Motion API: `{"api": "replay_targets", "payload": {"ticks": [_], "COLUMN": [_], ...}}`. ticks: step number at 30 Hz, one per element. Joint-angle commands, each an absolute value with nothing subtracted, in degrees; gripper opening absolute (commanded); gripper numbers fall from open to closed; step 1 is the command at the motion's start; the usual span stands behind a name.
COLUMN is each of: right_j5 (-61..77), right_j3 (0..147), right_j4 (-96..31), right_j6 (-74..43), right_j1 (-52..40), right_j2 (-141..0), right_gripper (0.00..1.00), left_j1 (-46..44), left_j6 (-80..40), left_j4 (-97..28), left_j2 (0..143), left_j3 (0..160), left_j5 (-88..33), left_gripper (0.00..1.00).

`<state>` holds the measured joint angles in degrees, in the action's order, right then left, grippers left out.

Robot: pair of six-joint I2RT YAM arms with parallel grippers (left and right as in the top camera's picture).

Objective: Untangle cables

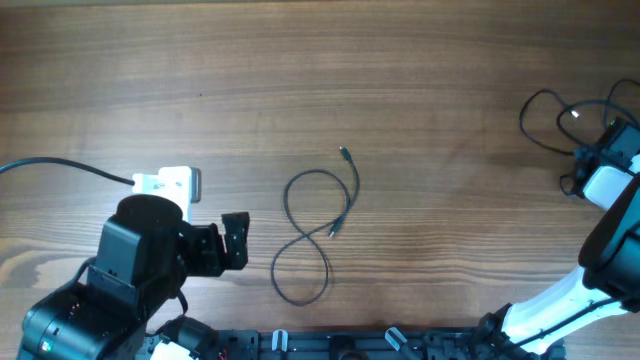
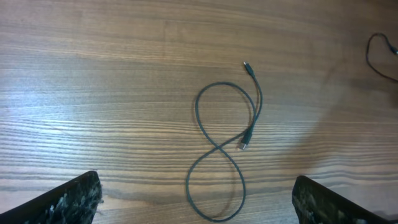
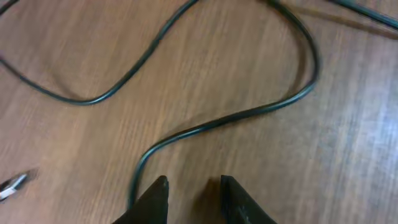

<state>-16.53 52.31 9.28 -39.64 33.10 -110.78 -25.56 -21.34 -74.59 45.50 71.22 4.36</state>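
Observation:
A thin dark cable [image 1: 316, 239] lies in a loose figure-eight at the middle of the table, both plug ends free; it also shows in the left wrist view [image 2: 222, 148]. My left gripper [image 1: 236, 242] is open and empty to the cable's left, its fingers wide apart [image 2: 196, 186] in the wrist view. A second black cable [image 1: 545, 110] lies in loose curves at the far right. My right gripper [image 1: 608, 150] hovers low over it, open by a narrow gap [image 3: 193, 183]. That cable [image 3: 249, 115] runs past the left finger, with nothing between the fingers.
A white wrist camera [image 1: 168, 185] with a black lead [image 1: 60, 165] running left is mounted on my left arm. A small metal plug [image 3: 12, 183] shows at the left of the right wrist view. The second cable's edge shows at the top right of the left wrist view [image 2: 373, 59].

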Motion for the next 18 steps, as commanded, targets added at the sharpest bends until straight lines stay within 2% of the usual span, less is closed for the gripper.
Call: {"api": "replay_targets", "payload": {"ticks": [1,2,3,6,10,14,15,17,18], "right_j5": [-6.7,-1.2,6.3,14.9,24.5,32.1,35.3,38.6,36.8], "right_j3": [51.4,51.4,51.4,51.4,51.4,51.4,51.4,51.1,50.9], "right_j4": [11.2,11.9,13.6,16.0,10.8,-4.7,-7.4,-11.0,-12.1], "right_j6": [-30.1,-30.1,-29.8,-23.0,-18.0,-17.7,-14.2,-15.1,-15.3], "right_j1": [32.7,32.7,32.6,31.8,31.4,31.3,31.3,31.3,31.3], "right_j2": [-113.8,-113.8,-113.6,-111.1,-99.2,-87.5,-86.2,-86.7,-87.3], "right_gripper": [0.34,0.72,1.00,1.00,1.00,0.99,1.00,1.00,0.83], "left_j1": [-25.6,-25.6,-25.6,-25.6,-25.6,-25.6,-25.6,-25.6,-25.6], "left_j6": [-21.3,-21.3,-21.3,-21.3,-21.3,-21.2,-21.2,-21.2,-21.3], "left_j4": [-74.4,-74.3,-74.2,-74.3,-74.3,-74.2,-74.3,-74.2,-74.2], "left_j2": [45.4,45.4,45.5,46.2,48.2,49.3,49.2,49.2,49.2], "left_j3": [71.2,71.2,71.2,71.2,71.2,71.2,71.2,71.2,71.2], "left_j5": [3.9,3.9,3.9,3.9,3.9,2.6,2.6,2.6,2.5], "left_gripper": [1.00,1.00,1.00,1.00,1.00,1.00,1.00,1.00,1.00]}}
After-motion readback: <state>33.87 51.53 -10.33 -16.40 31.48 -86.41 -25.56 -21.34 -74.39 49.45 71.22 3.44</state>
